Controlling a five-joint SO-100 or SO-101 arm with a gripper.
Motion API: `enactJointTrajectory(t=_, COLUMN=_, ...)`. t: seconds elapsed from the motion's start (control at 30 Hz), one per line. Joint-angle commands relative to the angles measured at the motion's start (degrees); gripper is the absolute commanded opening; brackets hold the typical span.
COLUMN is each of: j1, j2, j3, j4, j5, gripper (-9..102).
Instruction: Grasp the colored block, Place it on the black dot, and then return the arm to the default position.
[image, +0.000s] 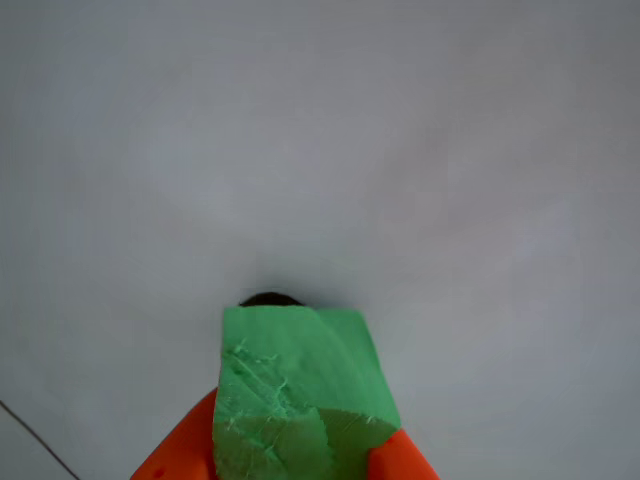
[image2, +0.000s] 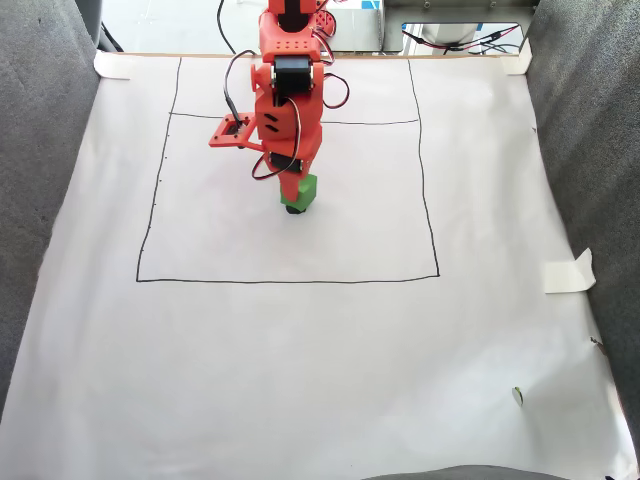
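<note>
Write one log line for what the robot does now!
claw: shut on block | block: over dot | release: not yet

The colored block (image: 295, 390) hides most of the black dot (image: 271, 299).

There are no words, numbers or brand names to read in either picture. The white paper sheet (image2: 300, 340) on the surface has only thin black drawn lines (image2: 290, 280) that make a box shape, with no letters on them. The orange arm (image2: 285, 90) and the green block (image: 295, 390) have no writing on them.
</note>
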Motion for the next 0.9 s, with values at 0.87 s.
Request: enactJointTrajectory(t=0.87, j1=0.62, j2=-1.23, j3=-5.80, j4=4.83, j5=-0.53, gripper=0)
